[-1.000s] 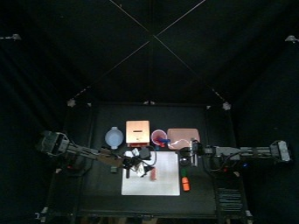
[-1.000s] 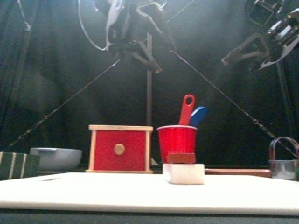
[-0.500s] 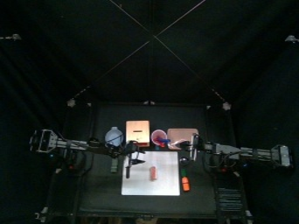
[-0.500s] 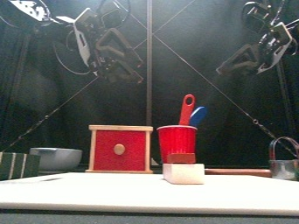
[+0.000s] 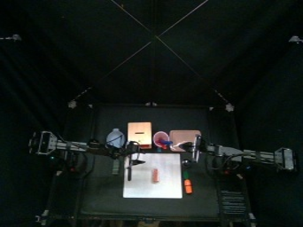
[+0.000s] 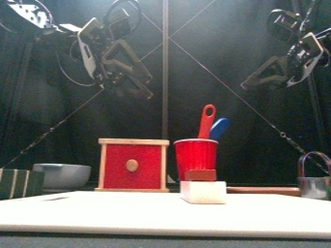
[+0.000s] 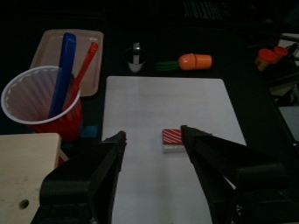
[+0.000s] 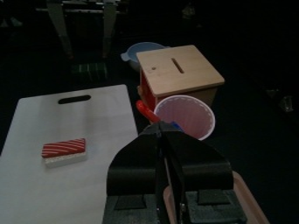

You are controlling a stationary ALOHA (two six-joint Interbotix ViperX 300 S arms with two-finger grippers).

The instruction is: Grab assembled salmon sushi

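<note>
1. Red cup (image 7: 41, 98): holds two utensils, one red, one blue
2. One assembled salmon sushi (image 7: 173, 138) lies mid white board (image 7: 176, 96)
3. Left gripper (image 7: 158, 144): jaws wide apart, empty
4. Right gripper (image 8: 163, 157): jaws closed, empty

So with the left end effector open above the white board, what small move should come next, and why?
Probably lower the left end effector while moving it across toward the salmon sushi and tilting it down. In the left wrist view its jaws stand wide open with the sushi lying beyond the right finger's tip on the white board, and the front view shows that arm well above the table. Nothing is gripped yet, so descending before closing seems right.
</note>
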